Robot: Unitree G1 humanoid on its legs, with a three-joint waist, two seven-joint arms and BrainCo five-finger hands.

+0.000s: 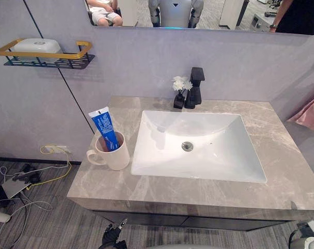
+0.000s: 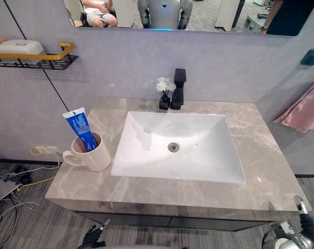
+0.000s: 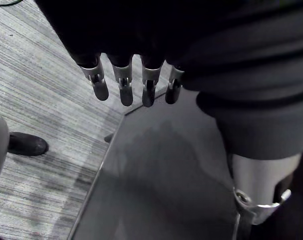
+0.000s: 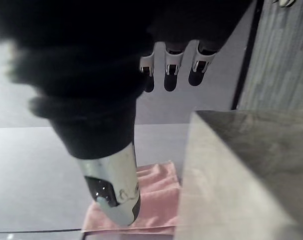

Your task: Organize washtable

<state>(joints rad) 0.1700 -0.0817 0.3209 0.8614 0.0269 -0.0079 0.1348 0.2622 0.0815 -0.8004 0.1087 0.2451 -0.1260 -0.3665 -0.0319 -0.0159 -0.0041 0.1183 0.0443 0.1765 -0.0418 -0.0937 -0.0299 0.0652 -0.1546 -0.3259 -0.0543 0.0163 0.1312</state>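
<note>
The grey marble washtable (image 1: 281, 155) holds a white sink (image 1: 195, 142) with a black faucet (image 1: 194, 87) behind it. Next to the faucet is a small dark vase of white flowers (image 1: 180, 89). At the counter's left stands a cream mug (image 1: 113, 151) with a blue toothpaste tube (image 1: 105, 127) upright in it. My left hand (image 3: 122, 85) hangs low in front of the dark cabinet, fingers straight, holding nothing. My right hand (image 4: 171, 70) hangs open beside the counter's right end, also holding nothing.
A wall shelf with a yellow rail (image 1: 48, 53) carries a white soap box (image 1: 36, 46) at the upper left. A pink towel (image 2: 302, 111) hangs on the right wall. Cables and a power strip (image 1: 19, 181) lie on the floor at the left. A mirror (image 1: 208, 13) spans the wall above.
</note>
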